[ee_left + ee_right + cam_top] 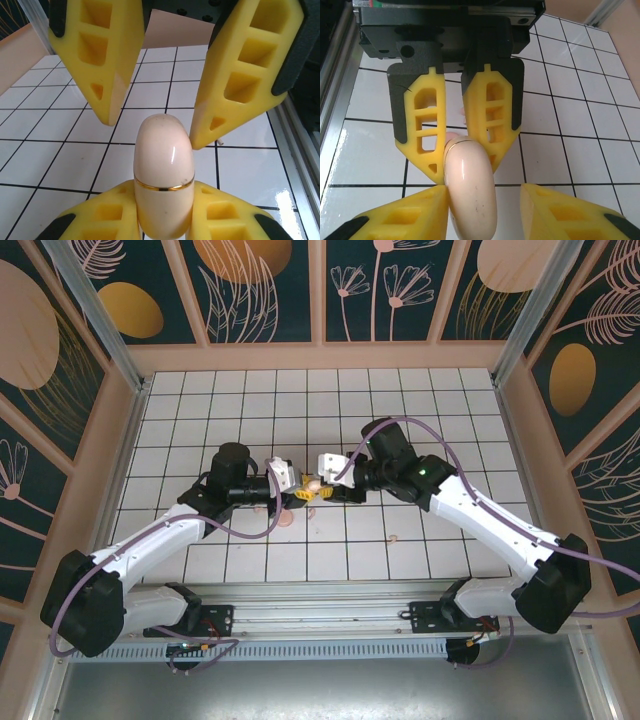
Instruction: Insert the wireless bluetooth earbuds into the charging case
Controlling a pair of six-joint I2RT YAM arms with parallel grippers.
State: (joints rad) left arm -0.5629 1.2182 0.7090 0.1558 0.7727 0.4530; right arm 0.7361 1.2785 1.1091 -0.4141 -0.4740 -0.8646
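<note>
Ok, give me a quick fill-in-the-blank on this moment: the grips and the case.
1. The charging case is clamped by the gripper of the ___ arm.
2. The right gripper has its jaws ___ around the case's free end.
3. The thin band around the case is ___ in colour.
Missing words: left; open; gold.

Top view looks down; wrist views (close) share the charging case (164, 165).

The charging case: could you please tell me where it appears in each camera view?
Top external: charging case, middle of picture.
Left wrist: charging case, lower centre.
Right wrist: charging case, lower centre, slightly left.
Shared landmark: the yellow fingers flanking it.
</note>
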